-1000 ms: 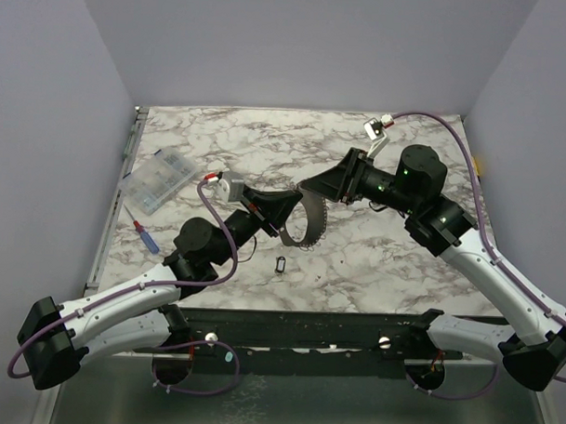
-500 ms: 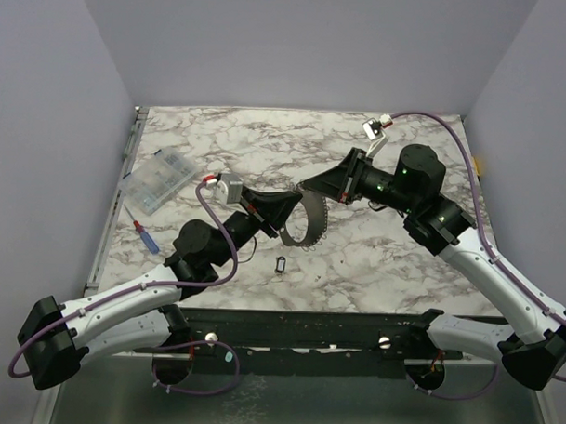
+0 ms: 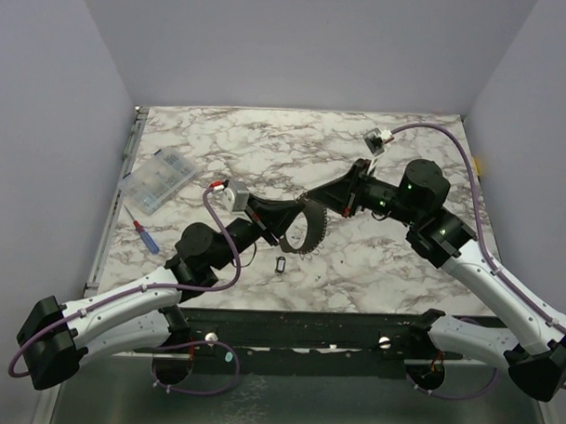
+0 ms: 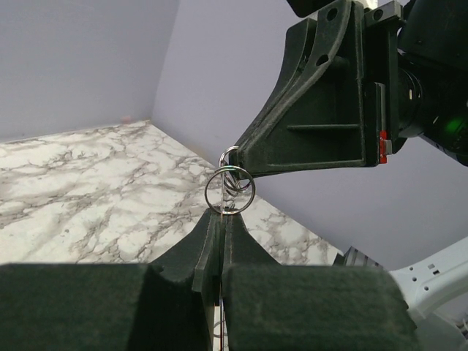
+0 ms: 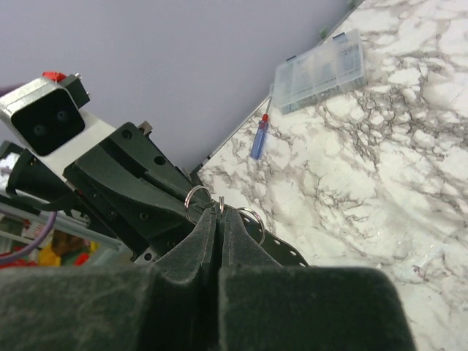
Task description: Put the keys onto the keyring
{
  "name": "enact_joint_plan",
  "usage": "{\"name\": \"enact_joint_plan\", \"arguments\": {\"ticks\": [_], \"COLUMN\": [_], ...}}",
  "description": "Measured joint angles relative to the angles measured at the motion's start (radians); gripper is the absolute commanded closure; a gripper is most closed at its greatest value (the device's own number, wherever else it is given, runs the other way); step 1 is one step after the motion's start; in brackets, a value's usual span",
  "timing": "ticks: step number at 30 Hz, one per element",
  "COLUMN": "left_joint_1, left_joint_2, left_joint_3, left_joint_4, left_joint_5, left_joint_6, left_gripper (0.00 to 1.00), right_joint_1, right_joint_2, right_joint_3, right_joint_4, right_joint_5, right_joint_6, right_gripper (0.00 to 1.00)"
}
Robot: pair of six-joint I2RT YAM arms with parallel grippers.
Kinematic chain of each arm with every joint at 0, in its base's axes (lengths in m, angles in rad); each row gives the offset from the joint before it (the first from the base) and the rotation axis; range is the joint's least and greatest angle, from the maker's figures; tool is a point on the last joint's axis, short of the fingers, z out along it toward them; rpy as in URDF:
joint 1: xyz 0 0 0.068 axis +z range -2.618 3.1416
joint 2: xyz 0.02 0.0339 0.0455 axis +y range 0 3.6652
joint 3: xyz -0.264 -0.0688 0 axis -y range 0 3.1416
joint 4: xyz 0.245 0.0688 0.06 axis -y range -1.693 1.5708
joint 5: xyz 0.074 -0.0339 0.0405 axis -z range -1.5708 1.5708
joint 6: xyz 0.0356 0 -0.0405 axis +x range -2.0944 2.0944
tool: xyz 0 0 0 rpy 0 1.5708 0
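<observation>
The keyring is a grey perforated hoop (image 3: 310,233) held up over the table's middle, with thin silvery wire rings (image 4: 229,191) where the two grippers meet. My left gripper (image 3: 290,212) is shut on one wire ring, which stands out of its tips (image 4: 221,213). My right gripper (image 3: 311,196) faces it tip to tip and is shut on another thin ring seen edge-on (image 5: 221,205). More rings (image 5: 196,199) show on either side, with the dark hoop band (image 5: 292,254) below. One key (image 3: 281,264), tiny, dark and oblong, lies alone on the marble in front of the hoop.
A clear plastic box (image 3: 158,182) sits at the left edge of the marble table (image 3: 374,262), with a red-and-blue screwdriver (image 3: 145,236) nearer. Purple walls enclose the left, back and right. A metal rail runs along the left edge.
My right gripper has shut from partly open and moved down and slightly toward the front. My left gripper stayed shut and shifted slightly right. The key has not moved.
</observation>
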Motion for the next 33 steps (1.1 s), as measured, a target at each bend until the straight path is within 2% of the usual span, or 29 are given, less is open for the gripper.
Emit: {"name": "enact_joint_plan", "arguments": {"ticks": [3, 8, 12, 17, 25, 33], "left_joint_1": [-0.001, 0.0, 0.0, 0.0, 0.0, 0.0], "left_joint_2": [-0.002, -0.016, -0.045, -0.114, -0.241, -0.214], "left_joint_3": [-0.005, -0.005, -0.005, 0.016, 0.103, 0.23], "left_joint_4": [-0.005, -0.008, -0.024, -0.127, -0.351, -0.481], "left_joint_5": [0.016, 0.046, 0.076, 0.103, 0.152, 0.297], "left_joint_6": [0.012, 0.029, 0.055, 0.108, 0.237, 0.321], "left_gripper": [0.8, 0.53, 0.43, 0.42, 0.49, 0.58], "right_joint_1": [0.0, 0.0, 0.0, 0.0, 0.0, 0.0], "right_joint_2": [-0.018, -0.038, -0.059, -0.082, -0.169, -0.186], "right_joint_3": [-0.032, -0.091, -0.127, -0.136, -0.251, -0.372], "right_joint_4": [0.039, 0.127, 0.153, 0.183, 0.311, 0.502], "right_joint_5": [-0.023, -0.079, -0.105, -0.138, -0.231, -0.354], "right_joint_6": [-0.06, -0.132, -0.183, -0.267, -0.425, -0.507], "right_gripper": [0.99, 0.99, 0.99, 0.99, 0.99, 0.99]}}
